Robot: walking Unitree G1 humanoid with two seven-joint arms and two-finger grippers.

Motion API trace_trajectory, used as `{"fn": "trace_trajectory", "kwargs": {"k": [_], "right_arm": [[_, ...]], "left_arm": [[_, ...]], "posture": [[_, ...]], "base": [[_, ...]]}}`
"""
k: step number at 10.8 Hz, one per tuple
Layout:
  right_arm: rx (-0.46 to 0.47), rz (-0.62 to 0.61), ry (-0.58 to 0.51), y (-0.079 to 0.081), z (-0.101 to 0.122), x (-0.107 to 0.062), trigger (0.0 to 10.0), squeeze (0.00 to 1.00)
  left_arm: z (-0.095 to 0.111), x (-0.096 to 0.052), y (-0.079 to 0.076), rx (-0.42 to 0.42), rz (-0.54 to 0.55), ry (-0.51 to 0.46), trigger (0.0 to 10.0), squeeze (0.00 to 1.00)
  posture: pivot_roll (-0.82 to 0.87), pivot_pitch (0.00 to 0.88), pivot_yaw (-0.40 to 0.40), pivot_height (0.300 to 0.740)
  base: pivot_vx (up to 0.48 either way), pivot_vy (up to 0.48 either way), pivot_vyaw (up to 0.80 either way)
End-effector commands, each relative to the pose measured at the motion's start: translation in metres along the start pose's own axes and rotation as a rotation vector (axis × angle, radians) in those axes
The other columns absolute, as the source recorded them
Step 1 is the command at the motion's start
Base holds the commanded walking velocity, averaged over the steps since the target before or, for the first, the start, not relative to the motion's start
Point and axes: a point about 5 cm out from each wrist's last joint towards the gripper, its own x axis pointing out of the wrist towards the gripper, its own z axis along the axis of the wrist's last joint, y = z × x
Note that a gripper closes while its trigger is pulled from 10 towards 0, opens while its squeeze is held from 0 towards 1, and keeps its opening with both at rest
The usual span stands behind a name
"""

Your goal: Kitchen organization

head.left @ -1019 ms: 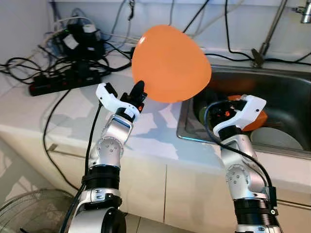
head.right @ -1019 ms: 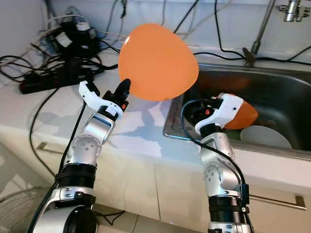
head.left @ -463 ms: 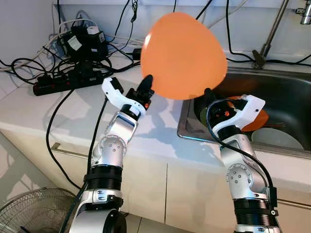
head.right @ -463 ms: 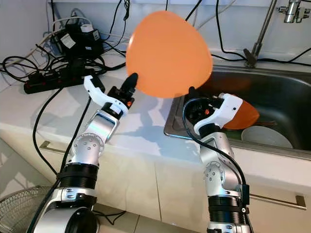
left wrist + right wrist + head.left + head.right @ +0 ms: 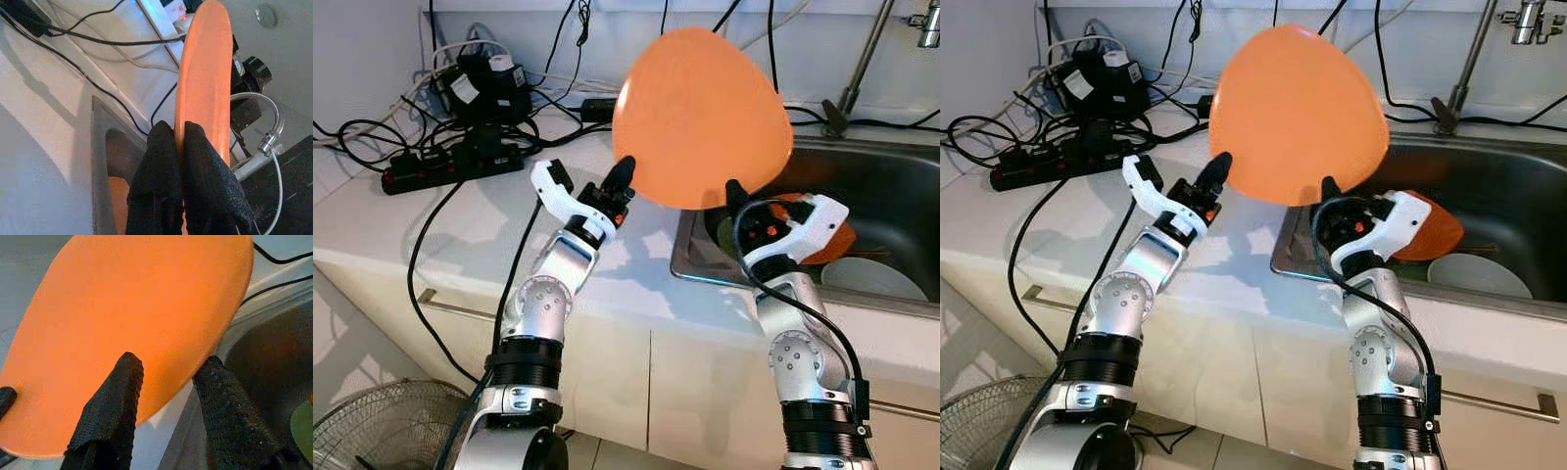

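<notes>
The plate (image 5: pixel 701 117) looks like smooth matt orange plastic, pinched at its rim between the left gripper's (image 5: pixel 178 147) rough, grainy black fingers. The right gripper's (image 5: pixel 168 382) fingers, either side of the rim, have the same pebbled texture. Below them, the sink (image 5: pixel 891 186) is brushed metal; the counter (image 5: pixel 431 225) is glossy white.

No legible text, labels, brand marks, numbers or signs. White stickers on the adapters (image 5: pixel 475 83) at the back of the counter (image 5: pixel 431 220) are too small and blurred to read.
</notes>
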Motion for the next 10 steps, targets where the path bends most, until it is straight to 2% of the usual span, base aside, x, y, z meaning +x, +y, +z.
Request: {"fn": "trace_trajectory", "kwargs": {"k": [1,2,3,4,6,7,8,10], "right_arm": [[0.027,0.003,-0.016,0.004,0.004,0.004,10.0,0.0],[0.063,-0.008,-0.025,0.004,0.005,0.005,6.0,0.0],[0.084,-0.02,-0.033,0.003,0.007,0.005,4.3,0.0],[0.12,-0.038,-0.043,-0.001,0.009,0.005,0.0,0.0],[0.163,-0.056,-0.055,-0.003,0.011,0.005,0.0,0.0],[0.185,-0.063,-0.06,-0.004,0.012,0.005,0.0,0.0],[0.219,-0.07,-0.069,-0.005,0.014,0.005,0.0,0.0],[0.245,-0.077,-0.082,-0.006,0.017,0.006,0.0,0.0]], "left_arm": [[-0.03,0.004,-0.024,-0.132,-0.097,0.003,10.0,0.0],[-0.032,0.004,-0.024,-0.131,-0.101,0.015,10.0,0.0],[-0.033,0.003,-0.024,-0.127,-0.105,0.022,10.0,0.0],[-0.036,0.002,-0.024,-0.118,-0.107,0.039,10.0,0.0],[-0.041,0.001,-0.022,-0.055,-0.1,0.074,10.0,0.0],[-0.044,0.0,-0.021,-0.018,-0.09,0.094,10.0,0.8],[-0.047,0.0,-0.018,0.012,-0.068,0.114,10.0,1.0],[-0.052,-0.001,-0.016,0.078,-0.06,0.159,10.0,1.0]], "posture": [[-0.02,0.0,0.112,0.74],[-0.02,0.0,0.111,0.74],[-0.02,0.0,0.111,0.74],[-0.02,0.0,0.11,0.74],[-0.02,0.0,0.109,0.74],[-0.02,0.0,0.108,0.74],[-0.02,0.0,0.107,0.74],[-0.01,0.0,0.105,0.74]], "base": [[0.0,0.0,0.0],[0.0,0.0,0.0],[0.0,0.0,0.0],[0.0,0.0,0.0],[0.0,0.0,0.0],[0.0,0.0,0.0],[0.0,0.0,0.0],[0.0,0.0,0.0]]}}
